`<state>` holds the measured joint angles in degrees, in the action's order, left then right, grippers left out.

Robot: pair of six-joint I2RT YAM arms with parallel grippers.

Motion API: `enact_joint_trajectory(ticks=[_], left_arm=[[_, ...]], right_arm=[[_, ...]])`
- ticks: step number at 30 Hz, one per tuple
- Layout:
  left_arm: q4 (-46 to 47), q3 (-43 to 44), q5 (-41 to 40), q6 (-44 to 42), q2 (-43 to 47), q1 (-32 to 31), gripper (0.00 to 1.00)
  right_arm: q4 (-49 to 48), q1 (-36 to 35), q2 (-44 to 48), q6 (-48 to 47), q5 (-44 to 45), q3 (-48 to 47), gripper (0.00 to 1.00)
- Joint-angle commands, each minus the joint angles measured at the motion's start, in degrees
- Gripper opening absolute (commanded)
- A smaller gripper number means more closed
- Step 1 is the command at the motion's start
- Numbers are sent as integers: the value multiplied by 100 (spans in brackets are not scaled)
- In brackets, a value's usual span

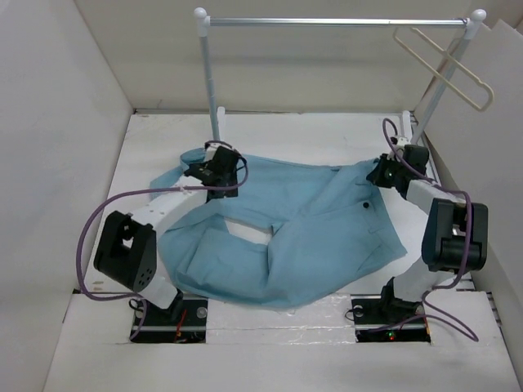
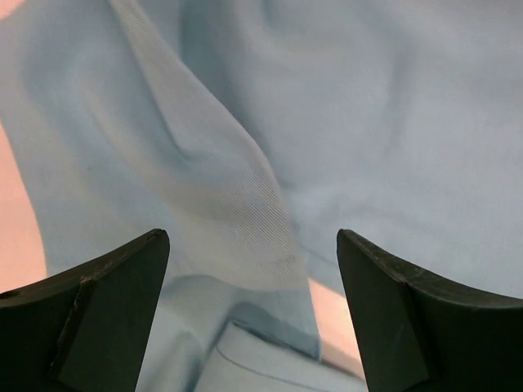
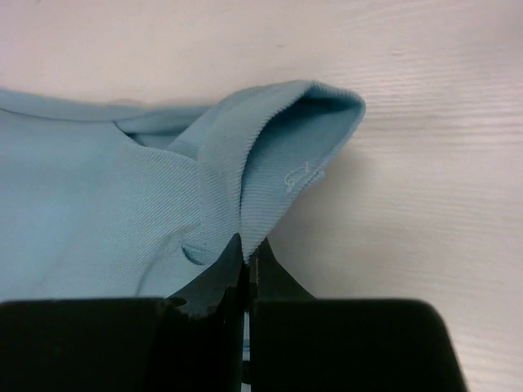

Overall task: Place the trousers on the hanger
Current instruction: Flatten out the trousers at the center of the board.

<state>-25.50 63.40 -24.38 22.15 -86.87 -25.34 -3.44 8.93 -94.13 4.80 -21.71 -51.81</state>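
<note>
The light blue trousers lie spread over the white table between the arms. My left gripper is open just above a fold of cloth near the trousers' left end, with nothing between its fingers. My right gripper is shut on the trousers' right corner; the pinched fold of cloth stands up from the tabletop in the right wrist view. The cream hanger hangs tilted at the right end of the silver rail.
The rail stands on white posts at the back of the table. White walls close in both sides and the back. Purple cables loop off both arms.
</note>
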Motion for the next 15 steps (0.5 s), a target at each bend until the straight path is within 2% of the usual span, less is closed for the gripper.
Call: enact_joint_trajectory(ticks=[1,4,5,6,7,8,10,15], left_arm=[[-658,-29,-832,148,-312,-471,79],[-483,-196,-560,281,-261,-472,79],[-378,-240,-498,272,-243,-472,81],[-377,-240,-489,272,-243,-472,81],[-360,-240,-489,272,-312,-472,81],[-325,-188,-523,263,-374,-472,81],[-237,-135,-463,176,-558,-472,81],[-35,-82,-138,132,-832,-472,78]], right_arm=[[290,337,464,92,860,-92,0],[783,513,597,21,1362,-329,0],[906,592,597,-31,1406,-538,22],[907,592,597,-32,1407,-540,22],[994,523,528,-66,1355,-636,41],[1143,453,475,-180,1354,-907,66],[1644,286,395,-303,1354,-1093,72],[1567,-320,1228,-128,1363,-568,73]])
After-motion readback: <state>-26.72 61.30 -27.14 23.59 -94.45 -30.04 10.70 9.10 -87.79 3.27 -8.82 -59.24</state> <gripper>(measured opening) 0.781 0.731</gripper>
